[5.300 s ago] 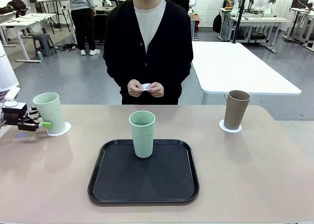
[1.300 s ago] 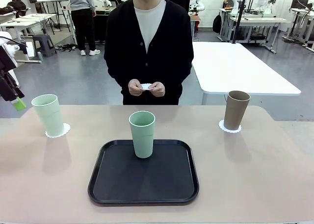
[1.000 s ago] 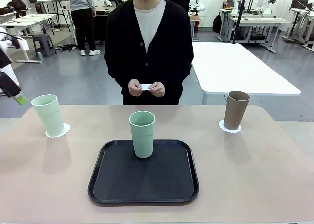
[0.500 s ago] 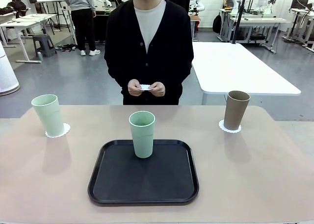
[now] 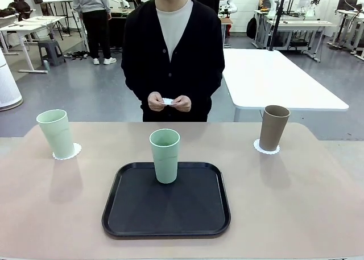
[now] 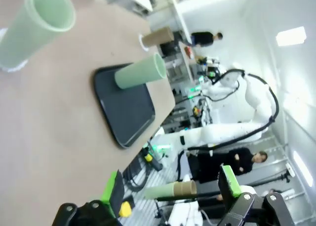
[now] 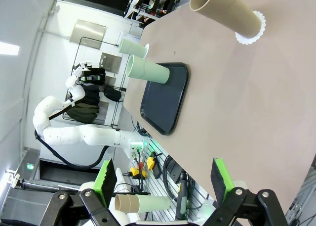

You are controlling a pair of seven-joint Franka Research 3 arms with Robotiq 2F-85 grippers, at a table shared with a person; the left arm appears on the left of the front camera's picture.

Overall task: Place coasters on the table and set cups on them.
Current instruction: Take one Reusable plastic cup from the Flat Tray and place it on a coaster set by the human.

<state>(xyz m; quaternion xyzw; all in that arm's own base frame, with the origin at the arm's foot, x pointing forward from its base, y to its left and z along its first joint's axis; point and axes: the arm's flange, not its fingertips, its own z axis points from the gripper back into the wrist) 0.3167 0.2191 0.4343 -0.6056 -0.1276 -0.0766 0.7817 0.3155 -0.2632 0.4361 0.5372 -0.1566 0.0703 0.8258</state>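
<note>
Ahead of me the floor [image 5: 85, 95] is smooth grey, glossy under bright, even light. A wide white table [image 5: 273, 78] with rounded corners stands off to my right. Far back on my left is a smaller white desk [image 5: 23, 28] with a grey stool [image 5: 52, 50] beside it, and nearer, a white cylindrical unit [image 5: 7, 83] (what it is I cannot tell). More desks [image 5: 301, 22] crowd the far right. Overhead, a rectangular ceiling panel [image 6: 291, 36] glows against white walls.
</note>
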